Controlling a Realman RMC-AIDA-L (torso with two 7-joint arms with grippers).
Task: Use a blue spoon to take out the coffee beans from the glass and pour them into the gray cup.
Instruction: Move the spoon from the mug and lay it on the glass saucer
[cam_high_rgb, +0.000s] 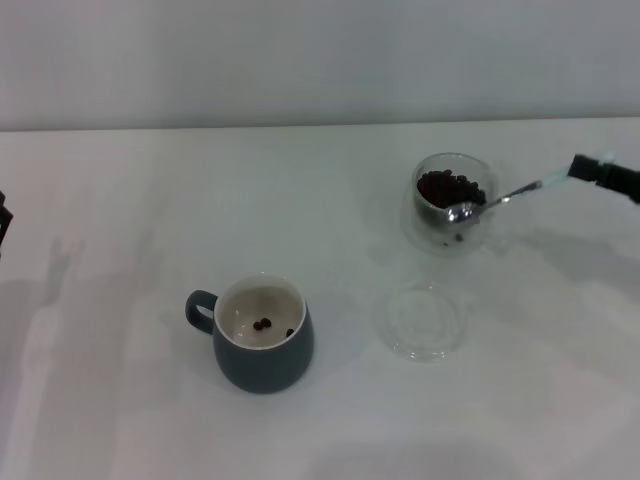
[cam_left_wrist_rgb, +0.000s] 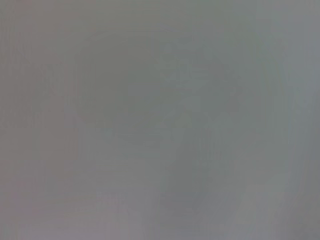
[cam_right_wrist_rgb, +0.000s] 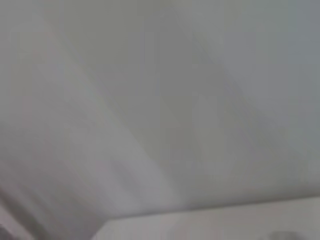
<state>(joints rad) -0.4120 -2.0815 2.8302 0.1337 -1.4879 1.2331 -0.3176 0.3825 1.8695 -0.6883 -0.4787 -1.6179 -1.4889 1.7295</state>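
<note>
In the head view the right gripper (cam_high_rgb: 592, 170) is clamping the blue spoon (cam_high_rgb: 500, 199), its bowl dipping at the near rim of the glass (cam_high_rgb: 452, 203) of coffee beans (cam_high_rgb: 450, 187), so a hasty lift risks tipping the glass or spilling beans short of the gray cup (cam_high_rgb: 262, 334), while the left wrist view is showing only blank grey and the parked left arm's fingers cannot be told.

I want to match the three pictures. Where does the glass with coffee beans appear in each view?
Head view: the glass stands right of centre, behind the saucer, with the blue spoon dipped into it.
Left wrist view: not in it.
Right wrist view: not in it.
Shared landmark: none; the left wrist view shows only blank grey surface, the right one wall and table edge.
</note>
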